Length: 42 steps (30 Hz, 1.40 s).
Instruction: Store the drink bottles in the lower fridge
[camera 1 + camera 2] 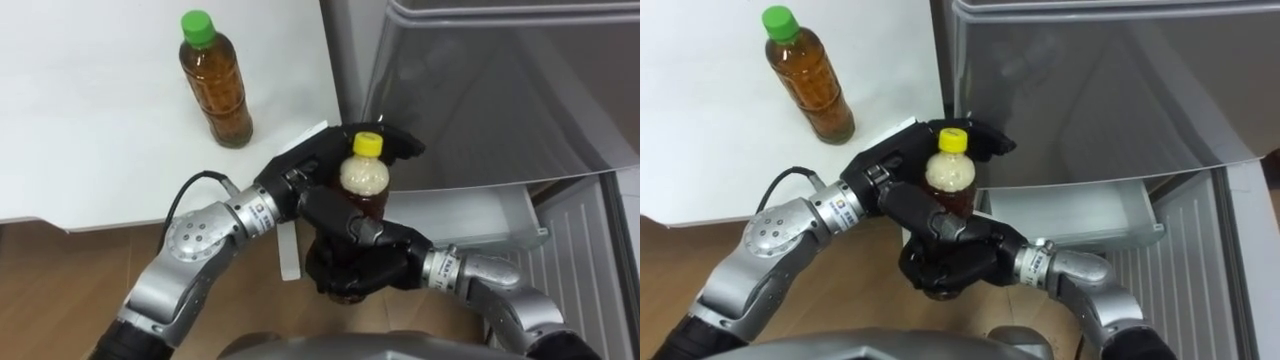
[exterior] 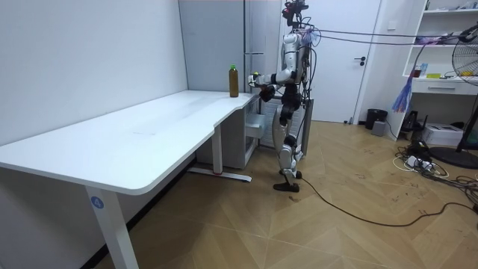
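A small bottle of dark drink with a yellow cap [image 1: 365, 178] stands upright in the air between both hands, in front of the fridge. My right hand [image 1: 365, 258] grips it from below, fingers curled round its lower body. My left hand [image 1: 305, 170] lies behind its neck, its fingers [image 1: 402, 145] curving past the cap. A taller bottle of brown tea with a green cap [image 1: 215, 85] stands on the white table [image 1: 90, 120], to the left and apart from both hands. In the room view I stand at the table's far end, facing the grey fridge [image 2: 258, 67].
The lower fridge's pale drawer [image 1: 470, 215] is pulled out just right of the held bottle, below the grey fridge front [image 1: 500, 90]. A ribbed grey panel [image 1: 580, 250] stands at the far right. The table's corner [image 1: 310, 130] is close behind my left hand.
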Tool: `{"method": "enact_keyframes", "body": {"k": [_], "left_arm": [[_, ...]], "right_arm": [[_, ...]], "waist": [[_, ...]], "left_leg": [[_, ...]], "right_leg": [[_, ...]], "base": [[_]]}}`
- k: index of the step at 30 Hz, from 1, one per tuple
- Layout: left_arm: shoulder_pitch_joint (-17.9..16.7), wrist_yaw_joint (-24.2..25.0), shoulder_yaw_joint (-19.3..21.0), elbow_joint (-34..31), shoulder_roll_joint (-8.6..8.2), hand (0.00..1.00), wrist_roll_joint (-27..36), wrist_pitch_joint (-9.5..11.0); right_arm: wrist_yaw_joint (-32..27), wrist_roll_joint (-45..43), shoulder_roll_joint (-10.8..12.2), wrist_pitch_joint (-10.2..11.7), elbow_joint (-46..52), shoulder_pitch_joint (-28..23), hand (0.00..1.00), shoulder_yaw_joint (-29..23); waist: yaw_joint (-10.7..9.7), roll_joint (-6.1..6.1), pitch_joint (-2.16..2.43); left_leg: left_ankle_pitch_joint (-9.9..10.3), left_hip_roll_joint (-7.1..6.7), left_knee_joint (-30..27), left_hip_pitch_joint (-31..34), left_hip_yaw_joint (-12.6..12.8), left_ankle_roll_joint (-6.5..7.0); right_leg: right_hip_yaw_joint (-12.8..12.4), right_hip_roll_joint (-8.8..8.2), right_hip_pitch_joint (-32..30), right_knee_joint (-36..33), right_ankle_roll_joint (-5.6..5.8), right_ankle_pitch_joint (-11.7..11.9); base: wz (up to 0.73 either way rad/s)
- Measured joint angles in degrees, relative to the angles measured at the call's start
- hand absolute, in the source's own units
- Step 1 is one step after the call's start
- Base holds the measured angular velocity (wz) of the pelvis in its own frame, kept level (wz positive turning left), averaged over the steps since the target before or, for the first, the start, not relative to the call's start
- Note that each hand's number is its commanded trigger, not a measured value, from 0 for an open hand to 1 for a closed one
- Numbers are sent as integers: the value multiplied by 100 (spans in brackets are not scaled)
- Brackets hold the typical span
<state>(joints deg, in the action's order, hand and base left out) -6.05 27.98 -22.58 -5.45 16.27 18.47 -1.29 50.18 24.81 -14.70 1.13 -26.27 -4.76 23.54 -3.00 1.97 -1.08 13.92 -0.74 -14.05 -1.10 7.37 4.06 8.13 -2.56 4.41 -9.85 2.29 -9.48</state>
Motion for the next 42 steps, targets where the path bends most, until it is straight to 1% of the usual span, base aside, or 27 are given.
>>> {"method": "enact_keyframes", "body": {"k": [8, 10, 11, 13, 16, 18, 20, 23, 28, 30, 32, 34, 36, 37, 39, 40, 41, 42], "left_arm": [[67, -1, 1, -20, 6, 0, 0, 1], [144, 13, 1, -61, 10, 0, 0, -6], [160, 13, 2, -109, 12, 0, 0, -8], [168, 22, 17, -365, 11, 0, 1, -11], [173, 62, 68, -676, 7, 0, 40, -11], [181, 66, 97, -830, 6, 0, 193, -11], [216, 93, 85, -1268, -17, 0, 549, 5], [322, 138, 43, -1531, -39, 0, 1070, 62], [365, 168, 37, -1608, -96, 0, 1139, 63], [369, 193, 39, -1608, -100, 0, 1323, 43], [435, 253, 48, -1631, -109, 0, 1747, 39], [480, 279, 58, -1636, -113, 0, 1926, 26], [578, 322, 92, -1647, -118, 0, 1988, 26], [628, 382, 171, -1683, -123, 0, 1998, 23], [638, 456, 343, -1827, -130, 0, 2005, -4], [658, 544, 506, -1913, -160, 0, 2020, -5], [665, 608, 641, -1995, -154, 0, 2023, -17], [665, 634, 712, -2033, -161, 0, 2021, -17]], "right_arm": [[1, -1, -26, 11, -5, -10, 100, -9], [41, -10, -12, 25, -71, -6, 100, -32], [69, -11, -12, 24, -108, 0, 100, -33], [161, -34, -15, -1, -230, -58, 100, -13], [187, -79, -23, -118, -259, -183, 100, -7], [172, -69, -33, -194, -261, -220, 100, 4], [48, -73, -53, -376, -262, -220, 100, 27], [-85, -80, -42, -465, -262, -219, 100, 28], [-278, -91, -8, -508, -261, -218, 100, 11], [-302, -59, -10, -581, -260, -206, 100, -9], [-307, -34, -12, -652, -260, -201, 100, -9], [-307, -35, -13, -723, -261, -207, 100, -11], [-307, -35, -14, -781, -261, -208, 100, -11], [-307, -35, -8, -830, -261, -207, 100, -19], [-307, -59, -5, -870, -263, -217, 100, -27], [-307, -86, -6, -874, -273, -244, 100, -53], [-305, -104, -10, -876, -272, -294, 100, -105], [-304, -133, -2, -876, -271, -336, 100, -161]], "waist": [[-14, -39, -1], [-20, -74, 11], [-19, -86, 5], [-10, -111, 11], [5, -115, 11], [27, -122, 13], [48, -123, 14], [115, -127, 16], [140, -130, 18], [139, -129, 19], [150, -129, 19], [161, -130, 19], [172, -129, 19], [194, -130, 19], [189, -139, 20], [199, -142, 20], [220, -146, 20], [237, -150, 20]], "left_leg": [[7, 4, -85, 122, -13, 6], [15, 5, -171, 210, -34, 15], [15, 4, -176, 253, -37, 15], [15, 4, -237, 328, -43, 20], [19, 4, -246, 348, -59, 25], [20, 4, -249, 345, -54, 27], [20, 2, -248, 338, -53, 27], [19, 2, -234, 304, -48, 27], [19, 2, -215, 287, -51, 27], [19, 2, -218, 284, -55, 27], [19, 2, -231, 282, -59, 27], [19, 2, -235, 274, -59, 27], [19, 2, -232, 270, -62, 27], [19, 2, -222, 255, -61, 27], [19, 3, -218, 240, -68, 27], [19, 3, -214, 227, -70, 27], [19, 3, -197, 208, -69, 27], [19, 2, -166, 190, -69, 27]], "right_leg": [[-9, -5, -71, -21, -8, 5], [-5, -7, -138, -39, -10, 6], [-4, -10, -168, -54, -10, 6], [-2, -15, -253, -90, -10, 6], [6, -15, -258, -93, -11, 7], [25, -16, -257, -98, -11, 7], [13, -19, -256, -102, -11, 7], [-8, -17, -240, -99, -11, 7], [-8, -17, -233, -105, -11, 7], [-13, -17, -232, -111, -11, 7], [-15, -17, -230, -113, -11, 7], [-21, -17, -230, -123, -11, 7], [-17, -17, -231, -130, -11, 7], [-16, -17, -230, -139, -11, 7], [-11, -16, -225, -156, -11, 6], [-11, -16, -217, -162, -10, 6], [-12, -17, -208, -166, -10, 6], [-13, -17, -197, -166, -10, 6]], "base": [[0], [6], [3], [2], [0], [0], [0], [0], [0], [0], [0], [0], [0], [0], [0], [0], [0], [0]]}}
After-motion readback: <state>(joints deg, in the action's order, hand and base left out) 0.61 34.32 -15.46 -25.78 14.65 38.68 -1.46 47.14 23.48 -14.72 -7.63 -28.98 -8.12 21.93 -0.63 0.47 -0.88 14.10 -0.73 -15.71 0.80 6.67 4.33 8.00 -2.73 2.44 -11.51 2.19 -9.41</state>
